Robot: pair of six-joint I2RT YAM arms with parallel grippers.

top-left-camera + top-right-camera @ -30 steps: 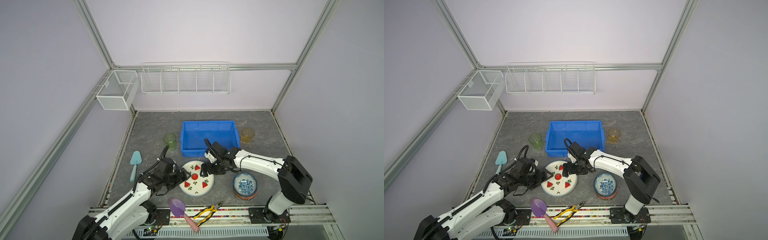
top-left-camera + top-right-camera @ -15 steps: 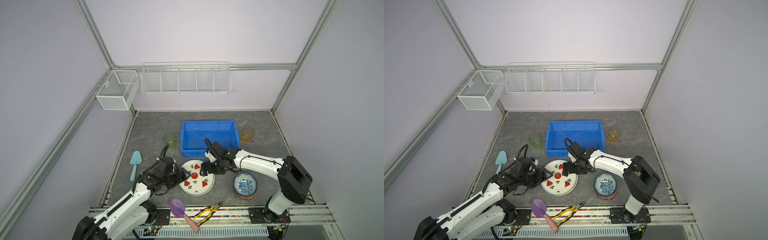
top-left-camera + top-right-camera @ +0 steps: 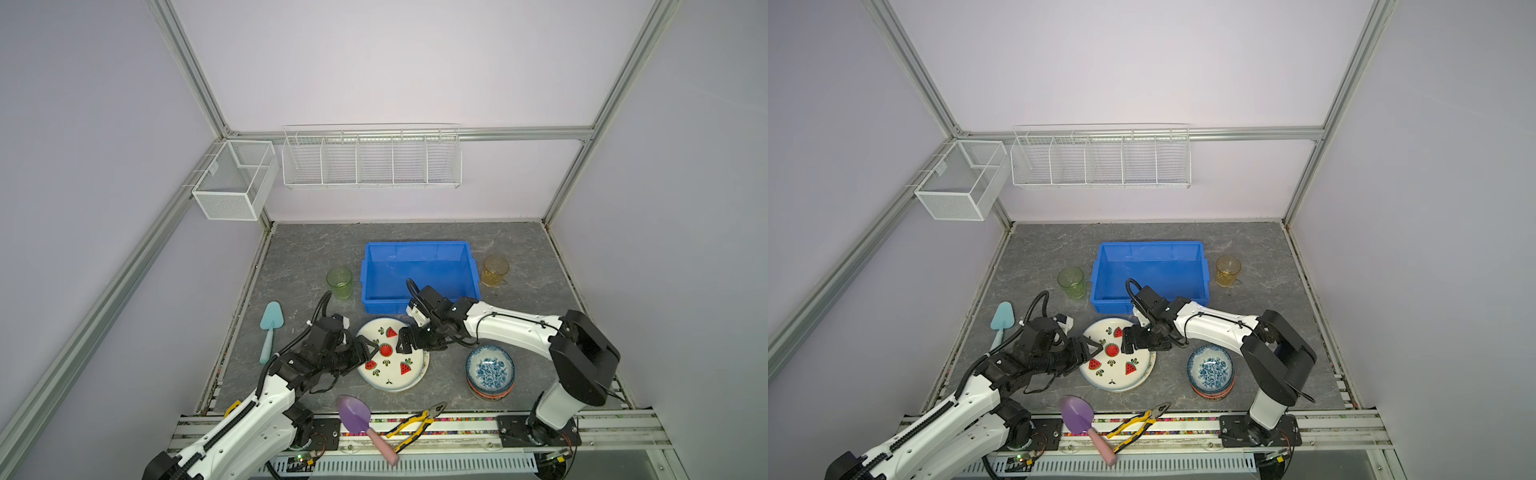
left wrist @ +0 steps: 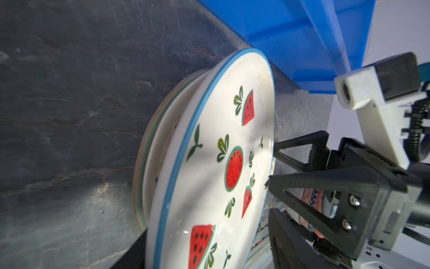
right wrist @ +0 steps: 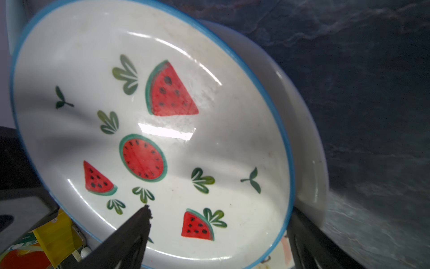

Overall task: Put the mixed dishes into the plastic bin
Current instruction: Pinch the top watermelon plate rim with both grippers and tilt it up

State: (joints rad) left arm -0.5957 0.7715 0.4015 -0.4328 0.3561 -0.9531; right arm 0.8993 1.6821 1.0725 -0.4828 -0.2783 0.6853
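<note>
The watermelon plate [image 3: 386,374] lies on top of a pile of other plates [image 4: 158,144], on the grey table [image 3: 457,245] just in front of the plastic bin [image 3: 415,246]. In the left wrist view it sits tilted on the pile. Only a narrow strip of table separates its far rim from the bin's near wall. To the right, bare table lies between the plate and the stack of bowls [image 3: 490,370].

The left gripper [image 3: 370,347] is at the plate's left rim. Its jaws are partly apart with the rim between them, and I cannot tell whether they press on it. The right gripper [image 3: 406,344] is at the far right rim with its jaws wide apart. One finger [image 5: 130,233] hangs over the plate's inside and the other is beyond the rim.

The right arm covers the bin's near right corner. The patterns of the lower plates are mostly hidden.
</note>
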